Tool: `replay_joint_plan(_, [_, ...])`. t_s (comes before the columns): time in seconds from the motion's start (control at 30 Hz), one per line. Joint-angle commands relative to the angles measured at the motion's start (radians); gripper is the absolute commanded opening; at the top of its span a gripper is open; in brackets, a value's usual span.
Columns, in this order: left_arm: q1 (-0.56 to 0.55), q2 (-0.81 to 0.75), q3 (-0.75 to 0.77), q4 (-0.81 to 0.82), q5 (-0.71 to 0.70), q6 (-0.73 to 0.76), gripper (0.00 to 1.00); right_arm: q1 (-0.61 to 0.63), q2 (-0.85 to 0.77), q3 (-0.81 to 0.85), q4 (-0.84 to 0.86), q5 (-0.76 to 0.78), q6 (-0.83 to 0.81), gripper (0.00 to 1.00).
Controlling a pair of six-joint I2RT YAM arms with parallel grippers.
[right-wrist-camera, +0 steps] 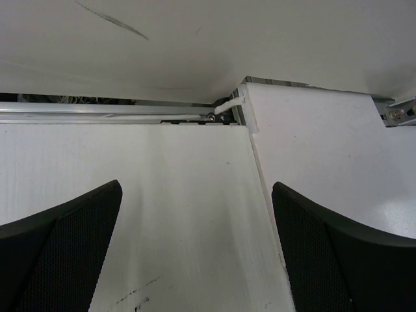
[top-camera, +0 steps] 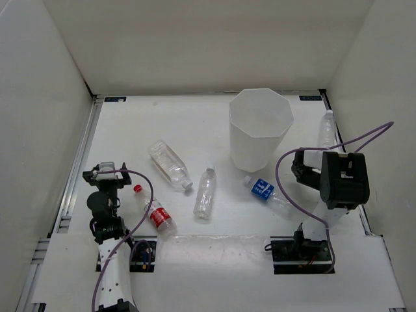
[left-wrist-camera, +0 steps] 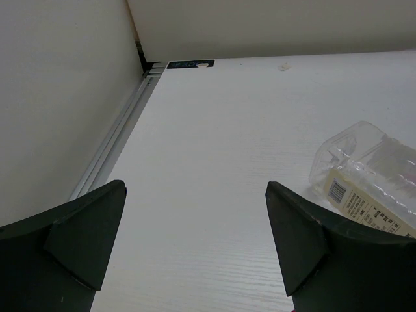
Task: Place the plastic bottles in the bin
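Near the table's far edge, right of centre: tall white octagonal plastic bin [top-camera: 260,127], upright. Five small clear plastic bottles [top-camera: 205,193] lie outside it, four mid-table, one by the right edge. Left gripper [left-wrist-camera: 195,185] and right gripper [right-wrist-camera: 196,188] gape, empty. Risks: round bottles rolling from a pinch; an arm toppling the bin.

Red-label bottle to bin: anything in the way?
A clear bottle lies flat on the table between the red-label bottle and the bin, roughly on the straight line. Nothing taller shows; a lifted carry should clear it.
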Motion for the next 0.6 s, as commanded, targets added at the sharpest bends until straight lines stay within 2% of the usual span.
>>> replay_joint_plan(0.0, [0.007, -0.018, -0.182, -0.017, 0.018, 0.006, 1.00, -0.022, 0.004, 0.057, -0.136, 0.007, 0.140, 0.99])
replay_joint_plan(0.03, [0.007, -0.018, -0.182, -0.017, 0.018, 0.006, 1.00, -0.032, 0.004, 0.080, -0.136, 0.007, 0.053, 0.99])
replay_joint_plan(0.17, [0.007, -0.009, -0.182, -0.017, 0.018, 0.006, 1.00, -0.033, -0.028, 0.191, -0.136, 0.007, -0.122, 0.99])
replay_joint_plan(0.27, [0.007, -0.009, -0.182, -0.017, 0.018, 0.006, 1.00, -0.042, -0.137, 0.229, -0.136, 0.041, -0.190, 0.99])
replay_joint_plan(0.4, [0.007, -0.009, -0.182, -0.017, 0.018, 0.006, 1.00, -0.031, -0.389, 0.275, -0.127, 0.091, -0.225, 0.99])
replay_joint_plan(0.43, [0.007, -0.009, -0.182, -0.017, 0.018, 0.006, 1.00, -0.022, -0.422, 0.312, -0.015, 0.110, -0.317, 0.99])
replay_joint_plan(0.47, [0.007, -0.018, -0.182, -0.017, 0.018, 0.006, 1.00, 0.003, -0.479, 0.327, 0.105, 0.120, -0.678, 0.99])
replay_joint_plan(0.5, [0.007, -0.018, -0.182, -0.017, 0.018, 0.006, 1.00, 0.012, -0.504, 0.338, 0.247, 0.111, -0.877, 0.99])
replay_joint_plan(0.53, [0.007, -0.018, -0.182, -0.017, 0.018, 0.006, 1.00, 0.012, -0.527, 0.349, 0.507, -0.015, -1.066, 0.99])
replay_joint_plan(0.57, [0.007, -0.018, -0.182, -0.017, 0.018, 0.006, 1.00, -0.002, -0.565, 0.373, 0.602, -0.147, -1.215, 0.99])
